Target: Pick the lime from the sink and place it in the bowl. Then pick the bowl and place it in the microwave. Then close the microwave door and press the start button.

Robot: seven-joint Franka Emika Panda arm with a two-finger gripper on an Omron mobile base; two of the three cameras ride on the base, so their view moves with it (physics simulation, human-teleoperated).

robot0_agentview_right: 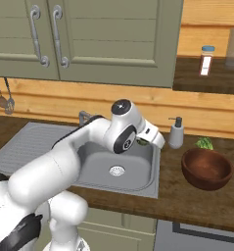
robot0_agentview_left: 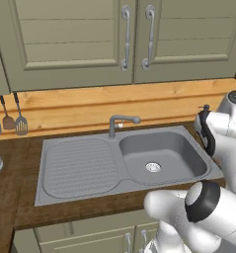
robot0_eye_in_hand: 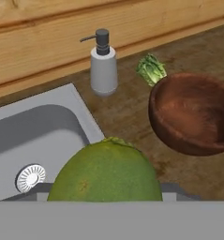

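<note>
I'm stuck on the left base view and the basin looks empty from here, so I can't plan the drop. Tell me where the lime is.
Observer: The lime sits between the fingers of the gripper, up in the air over the right part of the sink.
Operator: Give me the bowl's position.
Observer: The bowl stands upright on the wooden counter to the right of the sink, apart from it.
Operator: Report what's inside it.
Observer: Nothing; the hand view shows its brown inside bare.
Operator: Name anything near it.
Observer: A soap dispenser stands between sink and bowl, back by the wall.
</note>
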